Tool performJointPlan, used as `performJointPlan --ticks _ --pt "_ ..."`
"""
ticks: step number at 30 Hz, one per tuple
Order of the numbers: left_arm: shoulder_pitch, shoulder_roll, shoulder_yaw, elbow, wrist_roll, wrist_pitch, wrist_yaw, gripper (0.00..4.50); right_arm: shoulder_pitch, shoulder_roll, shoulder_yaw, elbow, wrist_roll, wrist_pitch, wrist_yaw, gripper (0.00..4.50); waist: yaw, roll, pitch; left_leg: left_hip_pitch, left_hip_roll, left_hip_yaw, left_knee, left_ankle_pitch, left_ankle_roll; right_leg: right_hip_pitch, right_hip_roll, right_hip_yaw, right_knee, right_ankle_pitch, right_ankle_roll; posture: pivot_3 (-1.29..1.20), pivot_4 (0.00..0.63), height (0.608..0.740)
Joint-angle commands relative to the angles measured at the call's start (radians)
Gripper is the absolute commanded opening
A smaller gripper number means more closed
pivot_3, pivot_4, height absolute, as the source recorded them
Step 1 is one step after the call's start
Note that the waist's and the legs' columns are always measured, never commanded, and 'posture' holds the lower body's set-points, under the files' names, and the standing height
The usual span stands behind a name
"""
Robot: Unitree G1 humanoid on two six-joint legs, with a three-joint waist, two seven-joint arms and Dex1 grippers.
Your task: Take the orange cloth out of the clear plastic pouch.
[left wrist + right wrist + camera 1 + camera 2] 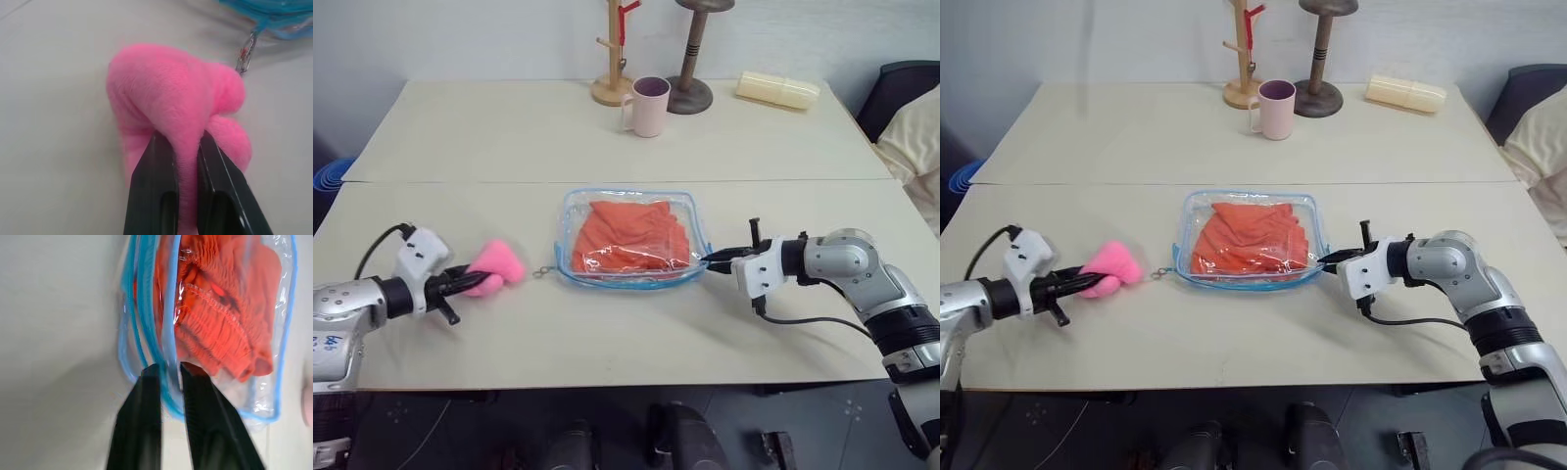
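1. While the orange cloth (pixel 636 235) lies inside the clear plastic pouch (pixel 570 220) mid-tabletop (pixel 460 127), the right claw (pixel 168 369) pinches the pouch's blue edge.
2. The left claw (pixel 186 147) pinches a pink plush (pixel 497 266).
3. The cloth looks soft and light; I'd take a fold near the opening.

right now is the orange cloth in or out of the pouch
In: the orange cloth lies folded behind the clear plastic pouch wall, inside its blue edging.

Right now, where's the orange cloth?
The orange cloth lies inside the clear plastic pouch at the table's middle, between the pink plush on the robot's left and the right gripper at the pouch's edge.
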Motion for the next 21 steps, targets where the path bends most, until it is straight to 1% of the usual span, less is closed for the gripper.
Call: performJointPlan --ticks 1,2,4,6,8,9,10,12,13,15,17,19,21 --pt "0.008 0.008 0.016 -0.07 -0.083 0.056 -0.05 1.37 0.039 -0.055 -0.065 -0.103 0.097 0.074 0.055 2.02 0.0 0.0 0.0 0.0 0.0 0.0 0.0 0.0 0.0 0.0 0.0 0.0 0.0 0.0 0.0 0.0 0.15 0.74" --pt "0.012 0.013 0.018 -0.081 -0.095 0.064 -0.061 1.7 0.051 -0.062 -0.072 -0.122 0.113 0.093 0.061 2.39 0.0 0.0 0.0 0.0 0.0 0.0 0.0 0.0 0.0 0.0 0.0 0.0 0.0 0.0 0.0 0.0 0.15 0.74" --pt "0.027 0.043 0.033 -0.119 -0.129 0.083 -0.108 2.33 0.105 -0.088 -0.12 -0.208 0.2 0.202 0.08 3.07 0.001 0.0 0.0 0.0 0.0 0.0 0.0 0.0 0.0 0.0 0.0 0.0 0.0 0.0 0.0 0.0 0.15 0.74" --pt "0.036 0.086 0.059 -0.15 -0.165 0.111 -0.156 2.97 0.178 -0.125 -0.181 -0.324 0.305 0.373 0.093 3.76 0.001 0.0 0.0 0.0 0.0 0.0 0.0 0.0 0.0 0.0 0.0 0.0 0.0 0.0 0.0 0.0 0.15 0.74" --pt "0.031 0.148 0.097 -0.182 -0.233 0.15 -0.24 3.59 0.265 -0.168 -0.255 -0.475 0.457 0.599 0.09 4.43 0.001 0.0 0.0 0.0 0.0 -0.001 0.0 0.0 0.0 0.0 0.0 0.0 0.0 0.0 0.0 0.0 0.15 0.74" --pt "0.013 0.174 0.107 -0.196 -0.257 0.16 -0.263 3.83 0.307 -0.187 -0.293 -0.544 0.53 0.701 0.084 4.5 0.002 0.0 0.0 0.0 0.0 -0.001 0.0 0.0 0.0 0.0 0.0 0.0 -0.001 0.0 0.0 0.0 0.15 0.74" --pt "-0.017 0.201 0.108 -0.213 -0.273 0.164 -0.278 3.83 0.355 -0.208 -0.334 -0.614 0.609 0.804 0.076 4.5 0.001 0.0 0.0 0.0 0.0 -0.001 0.0 0.0 0.0 0.0 0.0 0.0 -0.001 0.0 0.0 0.0 0.15 0.74" --pt "-0.073 0.236 0.089 -0.245 -0.276 0.148 -0.287 3.83 0.425 -0.235 -0.393 -0.715 0.709 0.943 0.062 4.5 0.005 0.0 0.0 0.001 0.0 -0.002 0.0 0.0 0.0 0.001 0.0 0.0 -0.001 0.0 0.0 0.0 0.15 0.74" --pt "-0.117 0.247 0.062 -0.269 -0.274 0.137 -0.287 3.83 0.463 -0.248 -0.419 -0.766 0.757 1.008 0.057 4.5 0.006 0.0 0.0 0.001 0.0 -0.002 0.0 0.0 0.0 0.001 0.0 0.0 -0.001 0.0 0.0 0.0 0.15 0.74" --pt "-0.228 0.231 -0.035 -0.317 -0.239 0.109 -0.258 3.83 0.521 -0.255 -0.464 -0.852 0.844 1.111 0.038 4.5 0.009 0.0 0.0 0.001 0.0 -0.002 -0.001 -0.001 0.0 0.002 0.0 0.0 -0.002 0.0 0.0 0.0 0.15 0.74" --pt "-0.318 0.184 -0.2 -0.334 -0.094 0.009 -0.221 3.83 0.534 -0.236 -0.492 -0.91 0.936 1.209 -0.016 4.5 0.016 0.001 0.0 0.001 0.0 -0.001 -0.001 -0.001 0.0 0.002 0.0 0.0 -0.002 0.0 0.0 0.0 0.15 0.74" --pt "-0.36 0.145 -0.371 -0.307 0.098 -0.144 -0.204 3.83 0.522 -0.21 -0.504 -0.944 0.991 1.264 -0.071 4.5 0.017 0.001 0.0 0.002 -0.002 0.0 -0.002 -0.001 0.0 0.003 0.0 0.001 -0.002 0.0 0.0 0.0 0.15 0.74" --pt "-0.395 0.087 -0.474 -0.249 0.214 -0.258 -0.179 3.83 0.509 -0.191 -0.51 -0.964 1.014 1.302 -0.113 4.5 0.017 0.001 0.0 0.002 -0.001 0.001 -0.002 -0.001 0.0 0.002 0.001 0.001 -0.002 0.0 0.0 0.0 0.15 0.74"
